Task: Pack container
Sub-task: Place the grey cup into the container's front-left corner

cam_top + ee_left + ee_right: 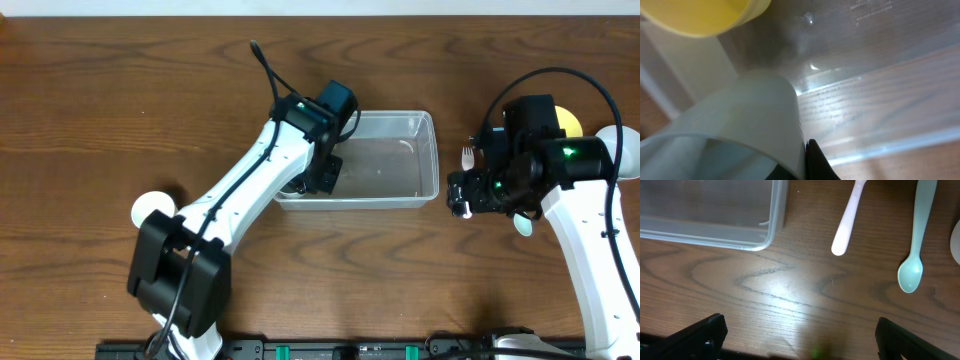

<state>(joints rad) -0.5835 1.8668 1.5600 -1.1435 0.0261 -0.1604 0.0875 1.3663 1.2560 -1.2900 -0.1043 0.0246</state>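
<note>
Overhead, the clear container (400,160) sits on the wooden table (120,100) near the middle, long side running left to right. The left arm reaches in from the near left, and the left gripper (325,172) is above the container's left end, close to the near wall.

In the left wrist view, a pale cup (740,125) fills the lower left of the picture. 1 dark finger (815,162) lies against its outer wall. This gripper is clenched on the cup. Behind the cup is the container's see-through floor (875,75), with the wood grain showing through it. The edge of a yellow cup (705,15) sits at the far left; whether it touches the pale cup is unclear.

The right gripper (468,195) hovers over bare wood just right of the container, apart from it. In the right wrist view its 2 fingers (697,335) stand wide apart at the bottom corners with nothing between them, so it is released. That view also shows the container's near right corner (771,225) at the upper left. To the right of the corner, the handle of a white fork (847,225) lies on the wood, and further right is a pale green spoon (912,270) with its bowl toward the near side. The 2 utensils lie apart from each other.

Overhead, the fork (467,158) shows just beside the right gripper on its far side, and the spoon (523,226) peeks out from under the arm on the near side. A yellow bowl (572,118) is partly hidden behind the right arm.
</note>
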